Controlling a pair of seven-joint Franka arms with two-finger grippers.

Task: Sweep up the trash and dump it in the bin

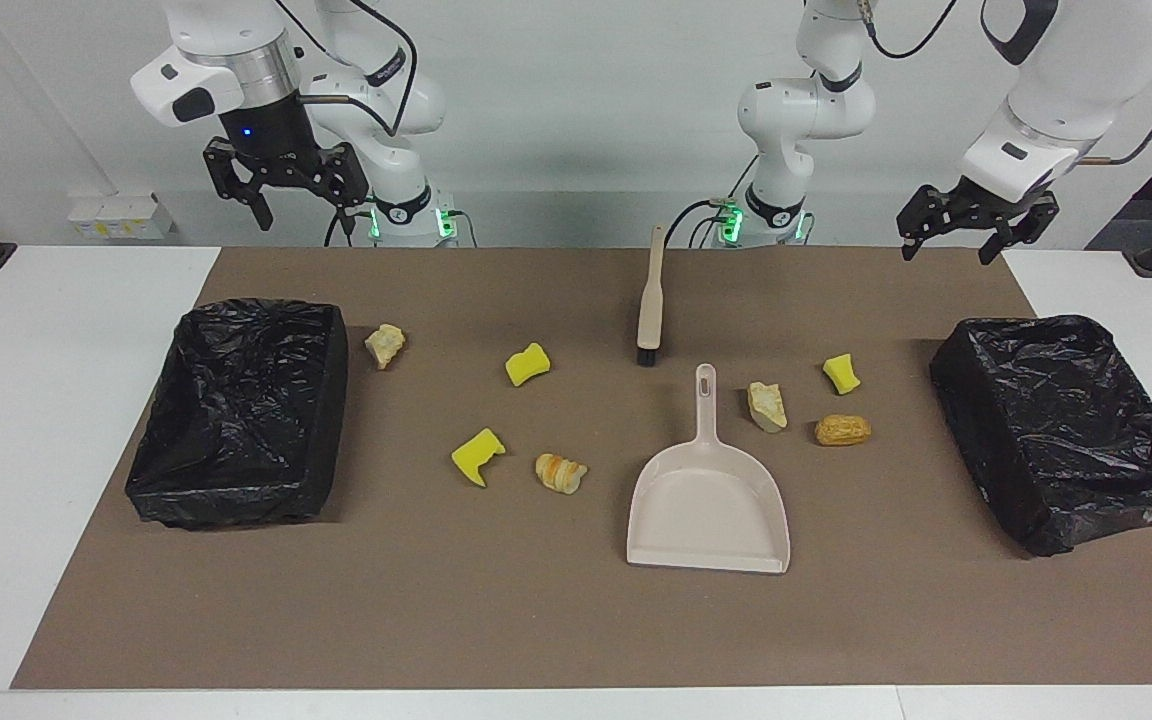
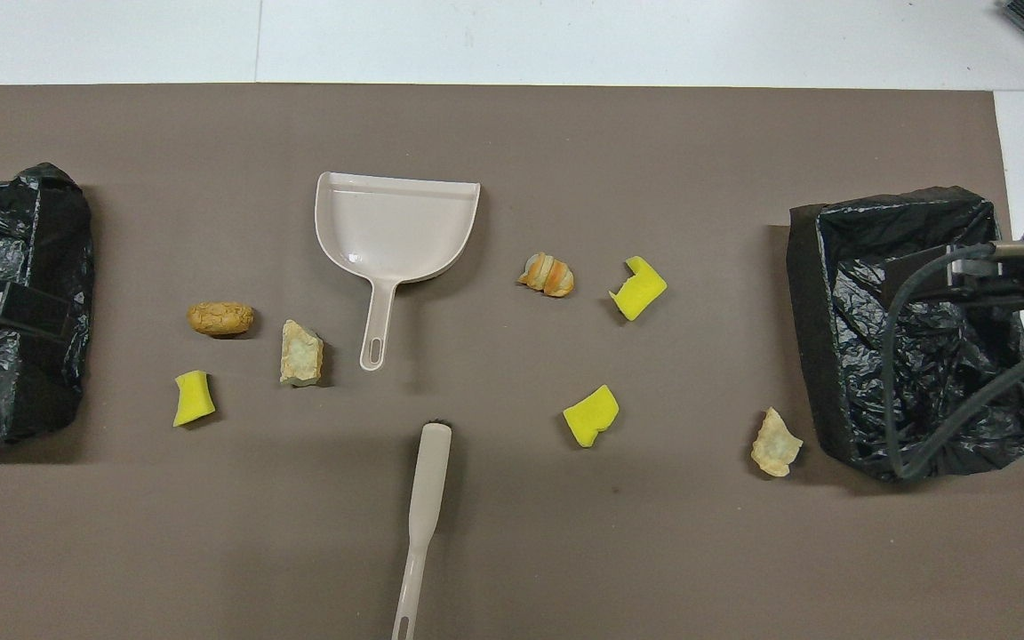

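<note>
The trash lies scattered on the brown mat point(image 1: 576, 620). There are three yellow sponge chunks point(image 1: 527, 364) point(image 1: 477, 455) point(image 1: 841, 373). There are also several tan bread-like lumps point(image 1: 385, 345) point(image 1: 560, 472) point(image 1: 767, 405) point(image 1: 843, 430). A beige dustpan point(image 1: 708, 505) lies mid-mat with its handle toward the robots. A beige brush point(image 1: 651, 300) lies nearer to the robots than the dustpan. My right gripper point(image 1: 301, 205) hangs open and empty in the air, over the bin at its end of the mat. My left gripper point(image 1: 948, 250) hangs open and empty over the bin at its end.
One black-bag-lined bin point(image 1: 246, 410) stands at the right arm's end of the mat, another bin point(image 1: 1066, 430) at the left arm's end. White table point(image 1: 36, 450) surrounds the mat. In the overhead view the right arm's cables point(image 2: 939, 400) hang over the bin point(image 2: 841, 356).
</note>
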